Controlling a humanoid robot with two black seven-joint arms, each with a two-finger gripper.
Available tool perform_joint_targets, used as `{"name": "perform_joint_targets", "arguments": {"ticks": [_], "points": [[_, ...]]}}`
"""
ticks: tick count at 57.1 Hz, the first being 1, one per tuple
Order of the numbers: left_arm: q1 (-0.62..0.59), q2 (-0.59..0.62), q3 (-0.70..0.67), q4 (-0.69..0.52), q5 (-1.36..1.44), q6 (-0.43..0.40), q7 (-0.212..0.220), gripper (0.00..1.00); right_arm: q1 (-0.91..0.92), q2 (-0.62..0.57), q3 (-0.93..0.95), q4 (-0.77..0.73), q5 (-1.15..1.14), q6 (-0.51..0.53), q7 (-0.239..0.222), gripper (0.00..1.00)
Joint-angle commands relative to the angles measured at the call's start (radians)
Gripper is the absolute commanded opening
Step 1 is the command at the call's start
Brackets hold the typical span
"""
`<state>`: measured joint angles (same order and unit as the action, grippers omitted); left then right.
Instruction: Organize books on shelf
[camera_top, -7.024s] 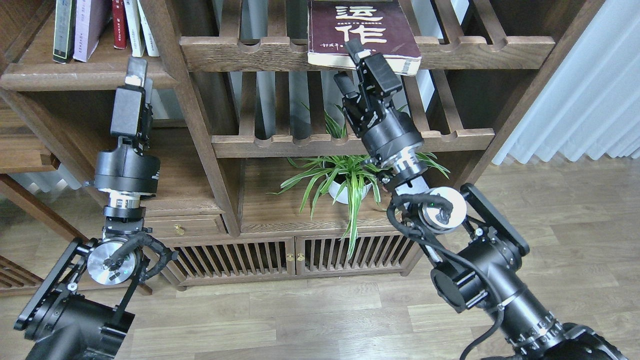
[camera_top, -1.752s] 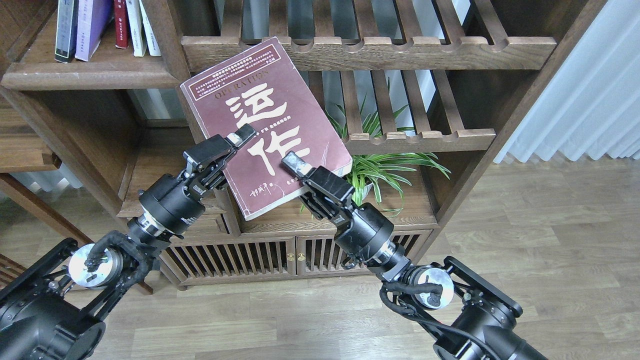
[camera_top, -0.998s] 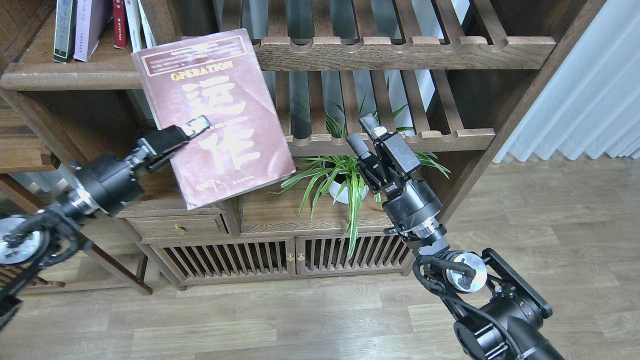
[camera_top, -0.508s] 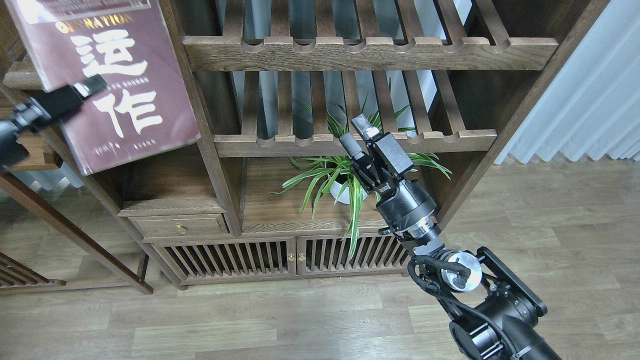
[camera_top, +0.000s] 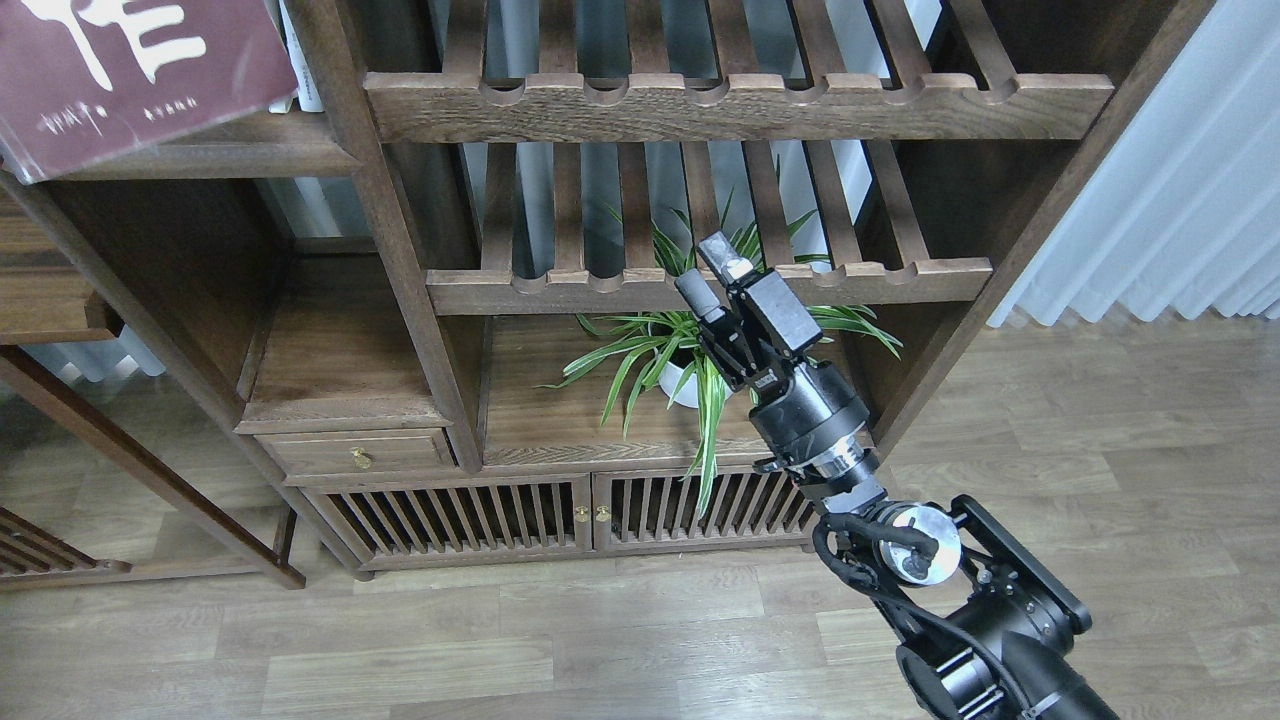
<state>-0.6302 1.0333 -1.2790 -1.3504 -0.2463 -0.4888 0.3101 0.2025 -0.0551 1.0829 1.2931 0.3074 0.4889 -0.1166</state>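
Maroon book (camera_top: 130, 75) upper left, tilted over the plank shelf (camera_top: 210, 158) | my left gripper out of frame | right gripper (camera_top: 716, 268) mid-frame, fingers parted, empty, well apart from it | left arm judged nearer.

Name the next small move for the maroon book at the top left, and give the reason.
Probably lift the maroon book further up, out of view. Its lower corner overhangs the shelf's front edge and it sits tilted, partly out of view. The left hand is out of frame. The right hand is open and empty, down in front of the spider plant.
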Motion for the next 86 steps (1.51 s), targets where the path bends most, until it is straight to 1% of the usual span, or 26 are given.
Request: {"name": "perform_joint_targets", "arguments": {"ticks": [1,12,28,32,45,46,62,74,86], "points": [[-0.005,-0.002,-0.062,0.028,0.068,0.0,0.0,0.0,0.0,0.0,0.0,0.0,-0.007,0.0,0.0,0.8],[-0.005,-0.009,-0.155,0.056,0.134,0.0,-0.002,0.0,0.001,0.001,0.0,0.0,-0.013,0.0,0.0,0.8],[-0.005,-0.024,-0.194,0.093,0.265,0.0,-0.016,0.0,0.003,0.001,0.0,0.0,-0.013,0.0,0.0,0.8],[-0.003,-0.039,-0.221,0.096,0.294,0.0,-0.019,0.0,0.003,0.001,0.0,0.0,-0.013,0.0,0.0,0.8],[-0.002,-0.147,-0.306,0.096,0.415,0.0,-0.019,0.0,0.001,0.001,0.0,0.0,-0.013,0.0,0.0,0.8],[-0.002,-0.191,-0.324,0.096,0.459,0.0,-0.019,0.0,0.001,0.001,0.0,-0.001,-0.013,0.0,0.0,0.8],[0.003,-0.387,-0.437,0.088,0.709,0.0,-0.022,0.0,-0.002,0.006,0.0,-0.001,-0.013,0.0,0.0,0.8],[0.007,-0.469,-0.507,0.091,0.791,0.0,-0.023,0.0,0.0,0.009,0.0,-0.001,-0.013,0.0,0.002,0.8],[0.006,-0.523,-0.519,0.073,0.783,0.0,-0.034,0.0,-0.002,0.009,0.0,-0.001,-0.013,0.0,0.002,0.8]]}}
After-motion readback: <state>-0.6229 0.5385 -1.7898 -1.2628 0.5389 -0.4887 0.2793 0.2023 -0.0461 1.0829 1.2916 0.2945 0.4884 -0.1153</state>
